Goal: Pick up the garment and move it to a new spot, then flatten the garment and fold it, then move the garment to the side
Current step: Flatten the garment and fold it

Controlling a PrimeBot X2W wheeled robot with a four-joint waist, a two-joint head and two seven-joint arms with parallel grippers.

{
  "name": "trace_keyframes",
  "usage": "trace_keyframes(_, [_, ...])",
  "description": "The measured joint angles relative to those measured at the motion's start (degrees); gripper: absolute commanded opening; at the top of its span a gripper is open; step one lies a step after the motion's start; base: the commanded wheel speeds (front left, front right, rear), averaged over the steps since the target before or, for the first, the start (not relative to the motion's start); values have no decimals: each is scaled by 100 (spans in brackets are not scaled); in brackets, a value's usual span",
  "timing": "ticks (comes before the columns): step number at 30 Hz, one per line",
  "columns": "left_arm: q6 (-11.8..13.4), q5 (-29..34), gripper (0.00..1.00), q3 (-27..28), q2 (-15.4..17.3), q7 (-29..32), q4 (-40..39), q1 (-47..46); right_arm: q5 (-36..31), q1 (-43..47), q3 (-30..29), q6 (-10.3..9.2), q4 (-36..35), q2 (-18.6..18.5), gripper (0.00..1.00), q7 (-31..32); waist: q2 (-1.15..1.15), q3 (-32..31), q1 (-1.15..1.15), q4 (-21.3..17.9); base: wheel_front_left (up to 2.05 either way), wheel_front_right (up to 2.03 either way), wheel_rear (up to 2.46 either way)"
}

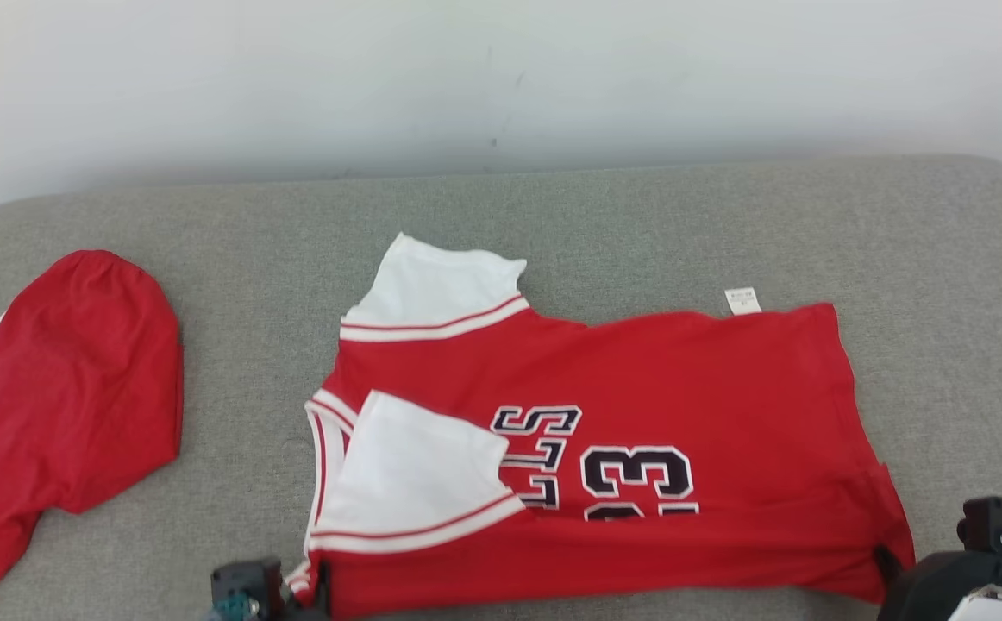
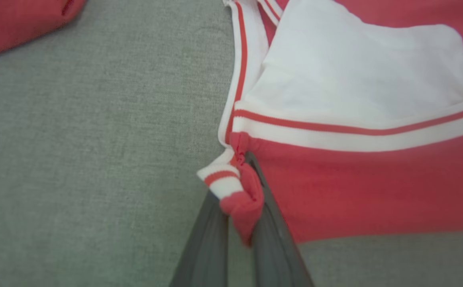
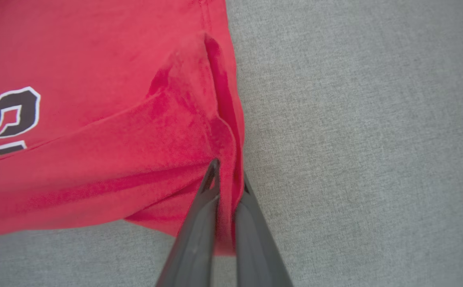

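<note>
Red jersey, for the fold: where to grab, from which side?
Near-edge corners, approached from the robot's side: the jersey lies flat, sideways, striped neck end left, hem right. The left gripper and right gripper are shut on them.

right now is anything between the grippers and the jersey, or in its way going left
Nothing between: the left gripper and right gripper are each shut on a near corner of the jersey. To the left, a second red garment lies on the grey cushion, apart from the jersey, in that path.
</note>
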Motion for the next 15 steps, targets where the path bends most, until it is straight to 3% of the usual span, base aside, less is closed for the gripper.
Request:
trace_keyframes(4, [116,-113,2,-26,34,204,-498,517,23,176,-56,0,76,-5,0,-4,0,-55,0,-15,0,0,0])
trace_keyframes(5, [129,-127,58,-27,43,226,-561,583,24,175,-56,0,133,-8,26,-5,0,-48,0,-14,0,0,0])
trace_keyframes(6, [153,-129,100,-21,57,224,-615,626,24,174,-52,0,189,-7,47,-16,0,-42,0,-12,0,0,0])
trace_keyframes(7, [181,-133,100,-15,63,226,-656,658,36,171,-55,0,244,-5,100,-45,0,-41,0,-8,0,0,0])
trace_keyframes(15, [272,-126,100,121,389,423,-1094,572,70,-108,-334,-4,185,-14,100,-7,0,-26,0,11,0,0,0])
